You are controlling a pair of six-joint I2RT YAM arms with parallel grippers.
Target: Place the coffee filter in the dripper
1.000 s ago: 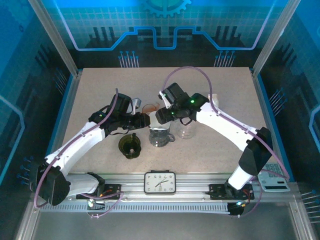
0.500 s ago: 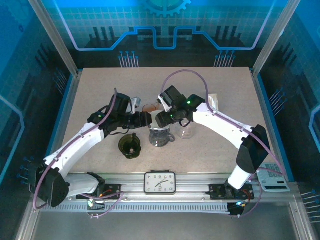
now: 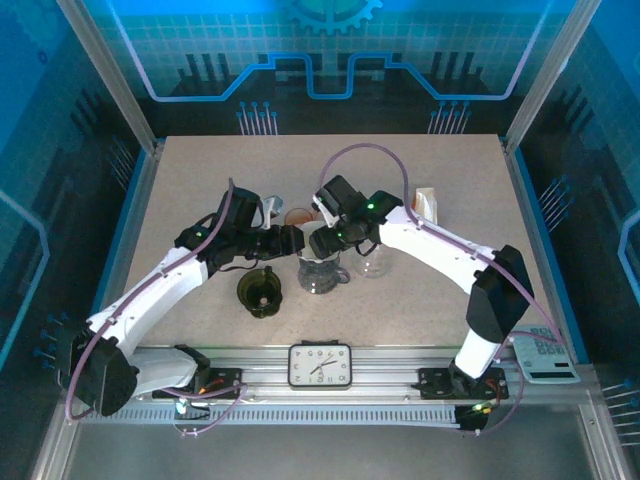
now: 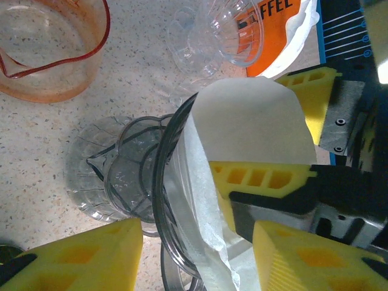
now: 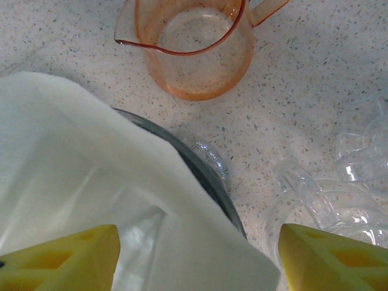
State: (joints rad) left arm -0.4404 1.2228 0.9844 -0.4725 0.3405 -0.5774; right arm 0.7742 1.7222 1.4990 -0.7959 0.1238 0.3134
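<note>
The white paper coffee filter [image 4: 248,121] [image 5: 79,163] sits in the dark-rimmed dripper [image 4: 159,182] [image 5: 209,176], which stands on a clear glass server [image 3: 320,276] at mid-table. My left gripper [image 4: 197,242] [image 3: 291,240] is open. One yellow finger is outside the rim and the other is over the filter's side, so rim and filter edge lie loose between them. My right gripper [image 5: 200,248] [image 3: 326,238] hangs open just over the filter, jaws wide. One of its yellow fingers [image 4: 260,177] rests against the paper.
An orange-tinted glass pitcher [image 3: 300,215] [image 5: 194,54] stands just behind the dripper, and clear glassware [image 3: 372,262] [image 4: 224,30] to its right. An orange coffee bag [image 3: 425,203] lies further back right. A dark green cup [image 3: 260,292] stands front left, a clock [image 3: 320,364] on the near rail.
My left jaws have opened wider around the dripper's rim. The right arm has swung slightly left while its gripper stays over the filter.
</note>
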